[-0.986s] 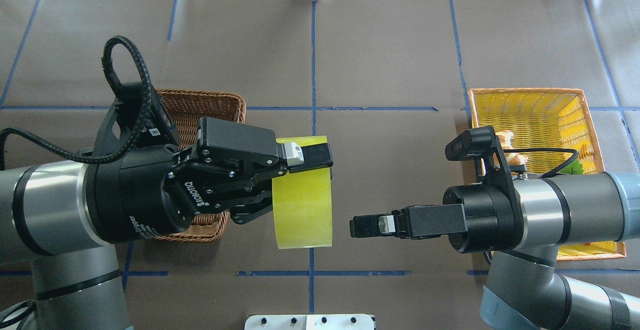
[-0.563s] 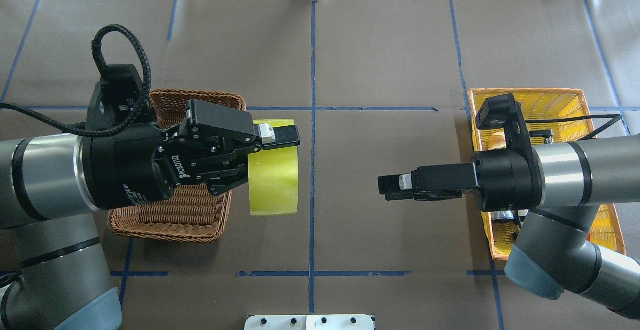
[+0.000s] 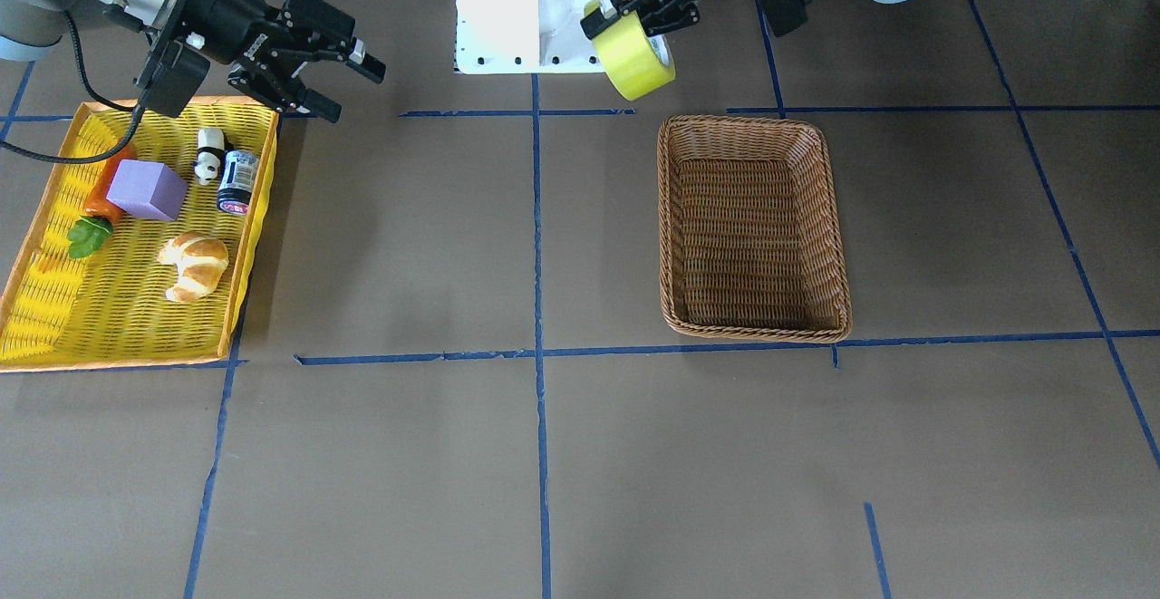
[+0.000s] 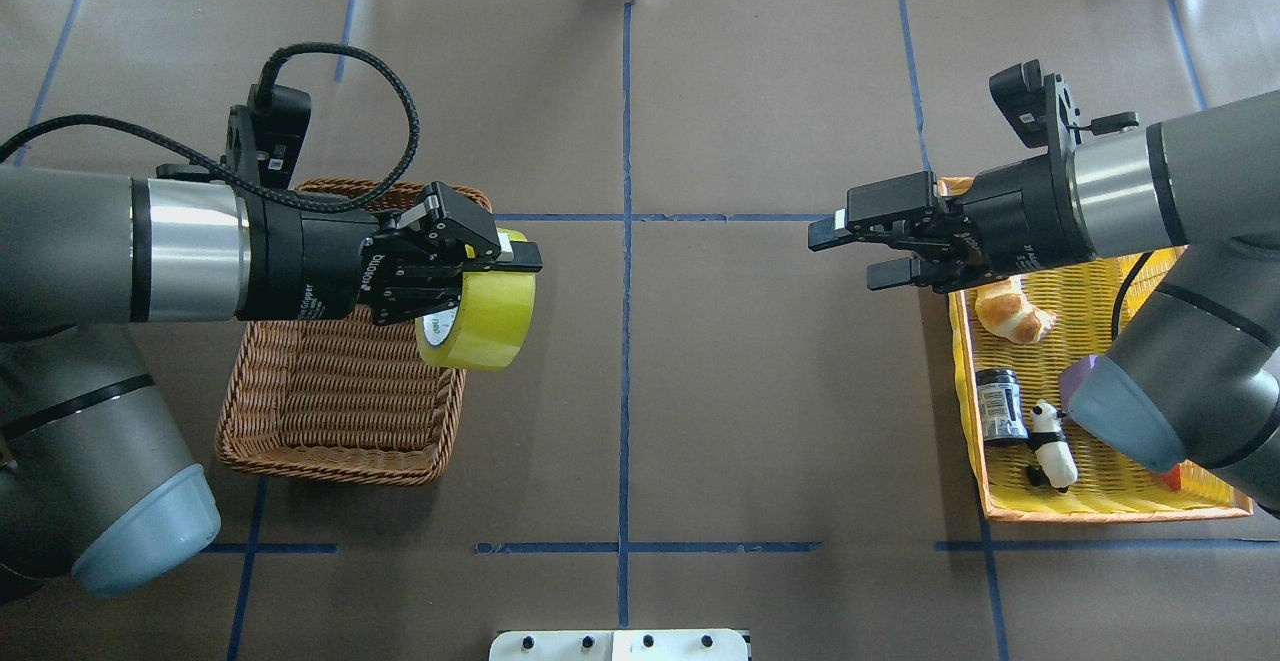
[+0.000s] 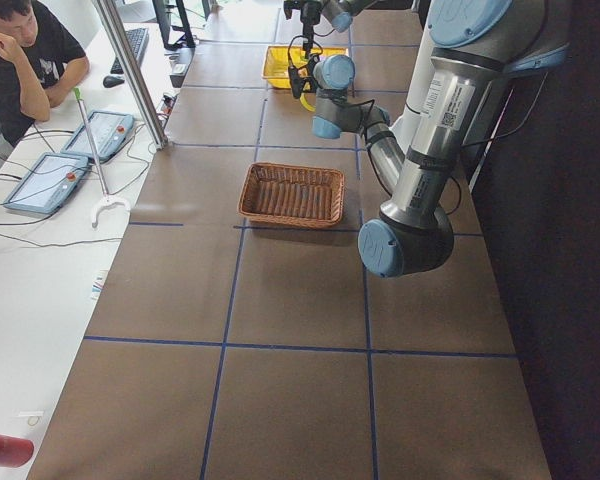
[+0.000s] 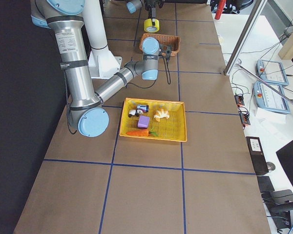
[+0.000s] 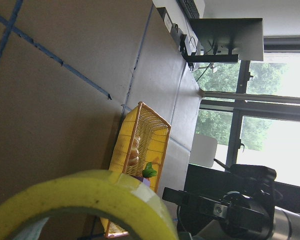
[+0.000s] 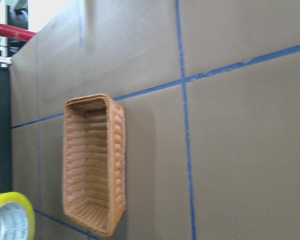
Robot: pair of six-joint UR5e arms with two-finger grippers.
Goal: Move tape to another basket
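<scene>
My left gripper (image 4: 492,276) is shut on the yellow-green tape roll (image 4: 485,316), one finger outside its wall and one inside the core. It holds the roll in the air, over the right rim of the brown wicker basket (image 4: 330,469) in the overhead view. In the front view the tape (image 3: 634,62) hangs from the left gripper (image 3: 623,24), on the robot's side of the basket (image 3: 757,334), which holds nothing. The tape fills the bottom of the left wrist view (image 7: 90,200). My right gripper (image 4: 850,253) is open and empty by the yellow tray's left rim.
The yellow mesh tray (image 4: 1100,513) at the right holds a croissant (image 4: 1010,309), a small can (image 4: 998,403), a panda figure (image 4: 1050,446), a purple block (image 3: 145,189) and a carrot (image 3: 100,209). The white robot base (image 3: 526,10) stands between the arms. Blue tape lines cross the brown table.
My left gripper has carried the tape left, from the table's middle to the wicker basket's right rim. My right gripper has drawn back to the right and away, beside the yellow tray.
</scene>
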